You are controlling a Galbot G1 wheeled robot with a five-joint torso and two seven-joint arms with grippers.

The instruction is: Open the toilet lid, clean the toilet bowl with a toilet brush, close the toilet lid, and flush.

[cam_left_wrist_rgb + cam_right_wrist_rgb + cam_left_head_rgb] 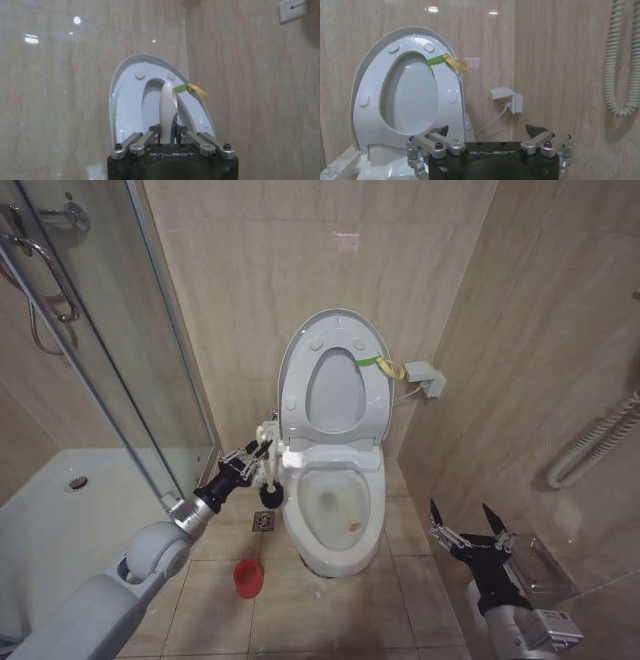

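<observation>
The toilet lid (335, 392) stands raised against the wall with the white seat ring (374, 408) up against it; a yellow-green band (383, 365) hangs at its edge. Below, the toilet bowl (335, 515) lies uncovered. My left gripper (256, 457) hovers beside the bowl's left rim, shut on the toilet brush, whose dark bristle head (272, 499) hangs down outside the bowl. In the left wrist view the white handle (168, 107) sticks up between the closed fingers of the left gripper (168, 133), facing the lid (150, 103). My right gripper (470, 526) (490, 131) waits open, low at the bowl's right.
A small red holder (247, 577) stands on the floor tiles left of the pedestal, near a floor drain (264, 522). A glass shower screen (110, 350) and a white shower tray (60, 520) lie to the left. A wall socket (425, 378) and a coiled hose (620, 60) are at right.
</observation>
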